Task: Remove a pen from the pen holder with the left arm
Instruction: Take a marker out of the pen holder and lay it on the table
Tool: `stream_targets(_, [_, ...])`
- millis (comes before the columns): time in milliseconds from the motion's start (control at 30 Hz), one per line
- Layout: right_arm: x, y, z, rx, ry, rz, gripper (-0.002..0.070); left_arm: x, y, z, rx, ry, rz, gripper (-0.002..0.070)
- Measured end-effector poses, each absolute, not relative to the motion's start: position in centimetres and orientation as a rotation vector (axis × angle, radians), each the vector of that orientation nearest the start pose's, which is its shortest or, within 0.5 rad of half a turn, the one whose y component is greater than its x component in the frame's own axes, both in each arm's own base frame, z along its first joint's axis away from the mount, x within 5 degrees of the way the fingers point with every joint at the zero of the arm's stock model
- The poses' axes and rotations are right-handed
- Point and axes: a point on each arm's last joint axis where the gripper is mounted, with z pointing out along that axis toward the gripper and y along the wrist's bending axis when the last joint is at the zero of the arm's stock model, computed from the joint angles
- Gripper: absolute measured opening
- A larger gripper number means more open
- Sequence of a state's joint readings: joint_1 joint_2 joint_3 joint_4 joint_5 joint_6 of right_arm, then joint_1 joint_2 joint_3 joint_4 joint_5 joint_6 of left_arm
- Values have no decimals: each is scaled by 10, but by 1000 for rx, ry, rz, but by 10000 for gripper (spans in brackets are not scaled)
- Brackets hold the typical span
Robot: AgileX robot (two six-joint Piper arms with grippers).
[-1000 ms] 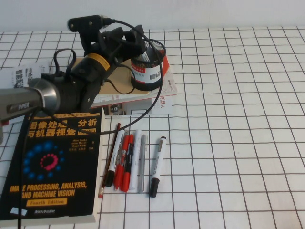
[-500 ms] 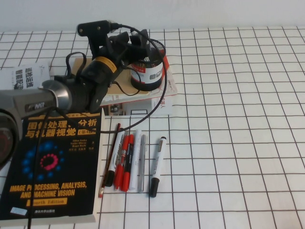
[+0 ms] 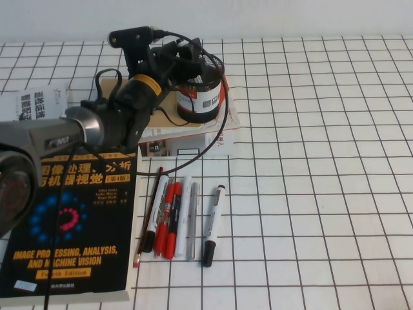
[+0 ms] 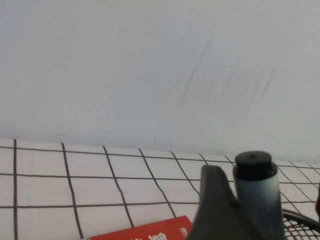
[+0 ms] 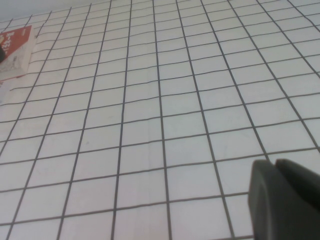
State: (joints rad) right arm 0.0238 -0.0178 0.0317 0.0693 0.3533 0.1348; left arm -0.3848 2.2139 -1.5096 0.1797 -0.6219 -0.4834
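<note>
A black mesh pen holder (image 3: 204, 97) with a white and red label stands on a flat box at the back left of the table. My left gripper (image 3: 187, 55) hangs over its rim. In the left wrist view a grey pen (image 4: 255, 192) with a black cap stands up out of the holder's mesh rim (image 4: 300, 223), between the jaws of the left gripper (image 4: 265, 185). One finger (image 4: 215, 210) touches the pen; the other shows only at the frame's edge, apart from it, so the gripper is open. My right gripper (image 5: 276, 165) is shut, low over bare grid table.
Several pens and markers (image 3: 173, 216) lie side by side on the table in front, with a black-capped marker (image 3: 213, 226) beside them. A black book (image 3: 71, 226) lies at the front left. The box (image 3: 216, 126) under the holder has a red edge.
My left arm has reached farther right and forward, bringing the gripper from beside the holder to over its rim. The pens on the table have not moved.
</note>
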Motion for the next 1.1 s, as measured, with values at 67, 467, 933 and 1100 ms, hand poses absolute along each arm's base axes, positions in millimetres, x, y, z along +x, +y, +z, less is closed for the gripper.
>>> stream_targets(67, [53, 3, 172, 146, 1848, 178, -17, 467, -199, 197, 122, 1615, -642, 340])
stream_targets(467, [53, 3, 172, 146, 1848, 178, -16, 468, -200, 199, 120, 1597, -650, 127])
stream_targets(933, [53, 3, 172, 146, 1848, 178, -16, 469, -188, 211, 165, 1651, -583, 119])
stream_targets(1100, [53, 3, 172, 146, 1848, 178, -16, 468, -184, 221, 189, 1639, -574, 118])
